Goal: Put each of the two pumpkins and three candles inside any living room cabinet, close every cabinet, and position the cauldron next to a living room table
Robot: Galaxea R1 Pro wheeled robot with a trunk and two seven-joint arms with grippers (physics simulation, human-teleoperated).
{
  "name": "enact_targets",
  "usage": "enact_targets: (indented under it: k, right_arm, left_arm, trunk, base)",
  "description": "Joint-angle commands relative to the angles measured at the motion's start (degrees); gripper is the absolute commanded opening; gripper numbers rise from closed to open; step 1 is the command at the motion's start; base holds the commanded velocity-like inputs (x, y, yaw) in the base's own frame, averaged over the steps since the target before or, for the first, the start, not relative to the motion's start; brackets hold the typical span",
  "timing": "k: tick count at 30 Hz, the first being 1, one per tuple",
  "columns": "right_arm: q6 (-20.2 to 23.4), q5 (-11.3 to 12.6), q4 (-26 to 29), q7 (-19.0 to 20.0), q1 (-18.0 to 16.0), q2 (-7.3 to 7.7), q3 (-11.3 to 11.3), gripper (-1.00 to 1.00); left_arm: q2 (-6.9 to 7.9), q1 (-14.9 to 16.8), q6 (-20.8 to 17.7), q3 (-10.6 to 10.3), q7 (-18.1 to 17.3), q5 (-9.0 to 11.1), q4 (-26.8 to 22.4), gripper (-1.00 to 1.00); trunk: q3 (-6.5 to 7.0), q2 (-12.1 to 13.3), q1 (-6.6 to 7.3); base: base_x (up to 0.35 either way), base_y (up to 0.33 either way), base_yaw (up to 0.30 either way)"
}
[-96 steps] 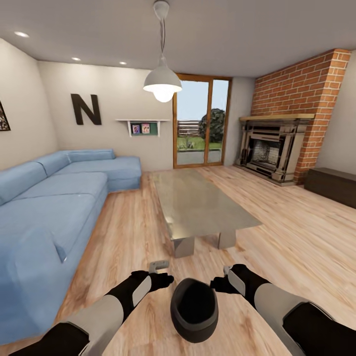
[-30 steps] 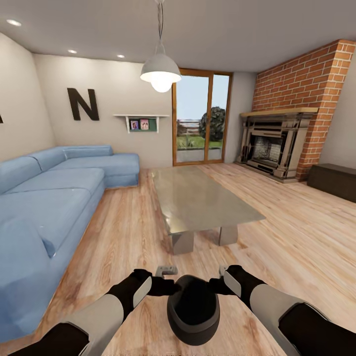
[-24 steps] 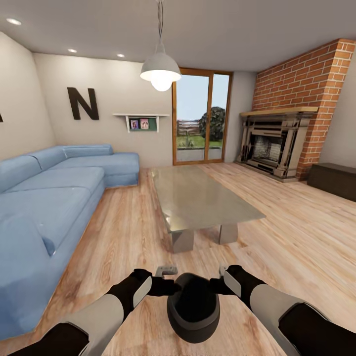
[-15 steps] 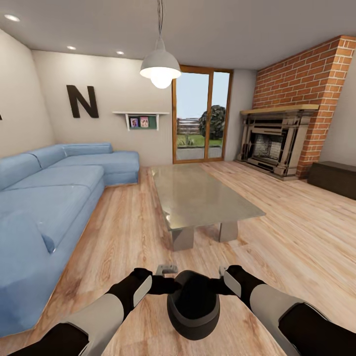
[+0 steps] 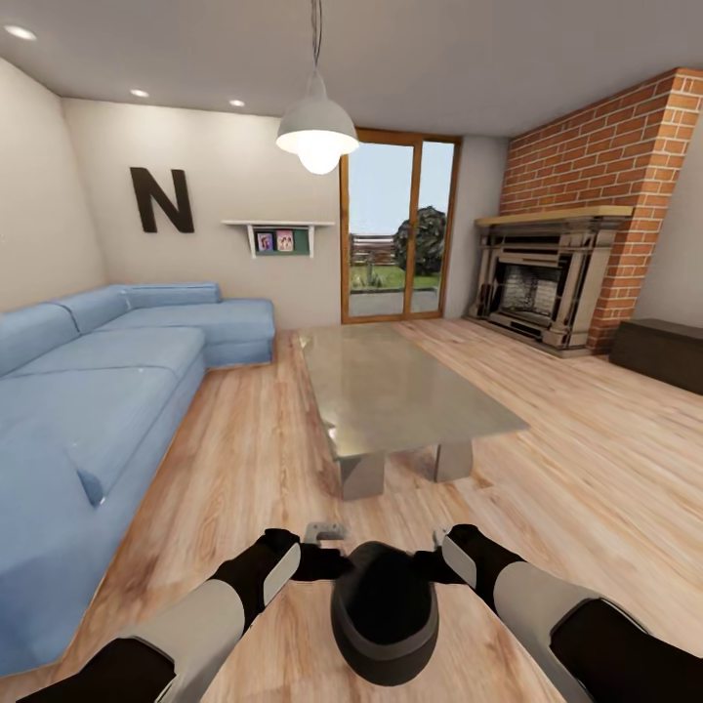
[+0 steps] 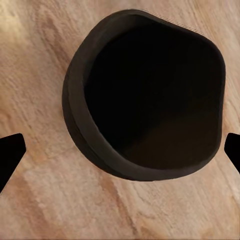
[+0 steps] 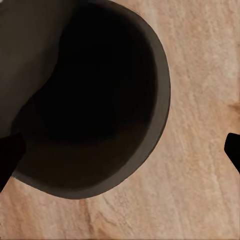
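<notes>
The black cauldron (image 5: pixel 384 610) stands in front of me on the plank floor, mouth up, between my two hands. My left gripper (image 5: pixel 327 561) hovers above its left rim and my right gripper (image 5: pixel 436 563) hovers above its right rim. In the left wrist view the cauldron (image 6: pixel 145 100) lies between wide-spread fingertips (image 6: pixel 10 155), so the left gripper (image 6: pixel 120 152) is open. The right gripper (image 7: pixel 120 150) is likewise open over the cauldron (image 7: pixel 90 100). The glass-topped table (image 5: pixel 400 391) stands a short way ahead. The dark cabinet (image 5: pixel 659 353) is at the far right. Pumpkins and candles are out of view.
A blue corner sofa (image 5: pixel 98 391) runs along the left. The brick fireplace (image 5: pixel 537 283) is at the back right, glass doors (image 5: pixel 395 234) behind the table. A pendant lamp (image 5: pixel 315 137) hangs overhead. Bare floor lies on both sides of the table.
The whole view has crept forward, so the table sits slightly nearer. Since the oldest frame both grippers moved in over the cauldron; it stays between them.
</notes>
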State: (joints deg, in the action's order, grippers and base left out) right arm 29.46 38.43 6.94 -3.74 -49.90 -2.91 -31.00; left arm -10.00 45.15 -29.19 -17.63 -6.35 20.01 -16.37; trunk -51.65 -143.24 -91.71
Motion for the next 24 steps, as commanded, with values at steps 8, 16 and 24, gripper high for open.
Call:
enact_targets:
  k: [8,16,24]
  right_arm:
    - [0.2,0.6,0.1,-0.4,0.0,0.01,-0.4,1.0]
    - [0.2,0.7,0.1,-0.4,0.0,-0.01,-0.4,1.0]
    - [0.2,0.7,0.1,-0.4,0.2,0.01,-0.4,1.0]
  left_arm:
    - [0.0,0.0,-0.1,0.0,0.2,0.0,-0.1,1.0]
    - [0.0,0.0,-0.4,0.0,0.2,0.1,-0.1,1.0]
    - [0.0,0.0,-0.7,0.0,0.0,0.1,-0.1,1.0]
  trunk:
    - [-0.06,0.0,-0.02]
    - [-0.28,0.0,-0.04]
    - [-2.06,-0.1,-0.25]
  base:
    - [0.281,0.03,0.0]
    - [0.044,0.001,0.0]
    - [0.001,0.0,0.0]
